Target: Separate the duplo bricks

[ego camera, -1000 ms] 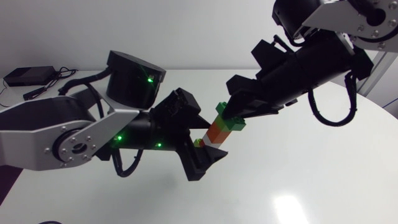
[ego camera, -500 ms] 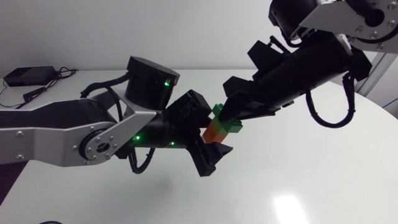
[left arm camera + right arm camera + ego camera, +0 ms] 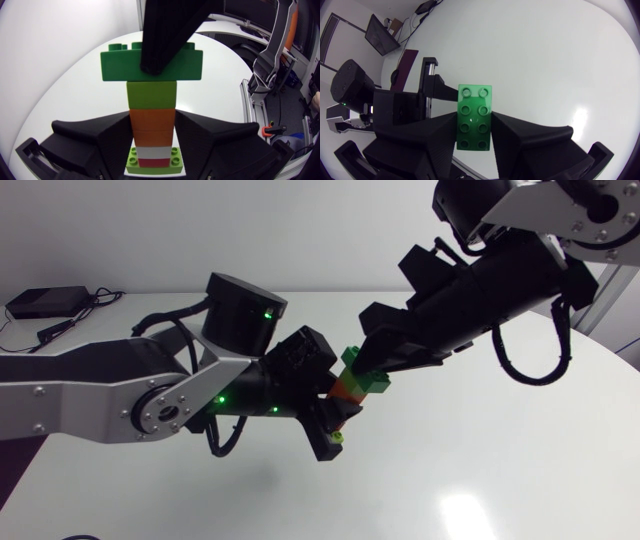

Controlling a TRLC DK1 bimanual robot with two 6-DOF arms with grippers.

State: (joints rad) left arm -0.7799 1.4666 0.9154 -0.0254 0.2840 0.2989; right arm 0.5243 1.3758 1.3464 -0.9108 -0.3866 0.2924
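Bright, even overhead light is flooding the white table point(image 3: 540, 430), glaring in a patch near its front edge and casting only faint shadows.

The left arm point(image 3: 90, 395) has silver-grey links with small screws ringing a round joint plate, black joint housings dotted with green lights, and a black cable point(image 3: 213, 444) looping beneath. The right arm point(image 3: 500, 275) is mostly black, with a silver-grey link near its top and another black cable hanging in a curve. The left claw point(image 3: 152, 132) and the right claw point(image 3: 475, 125) are matte black, each with two broad wedge-shaped fingers.
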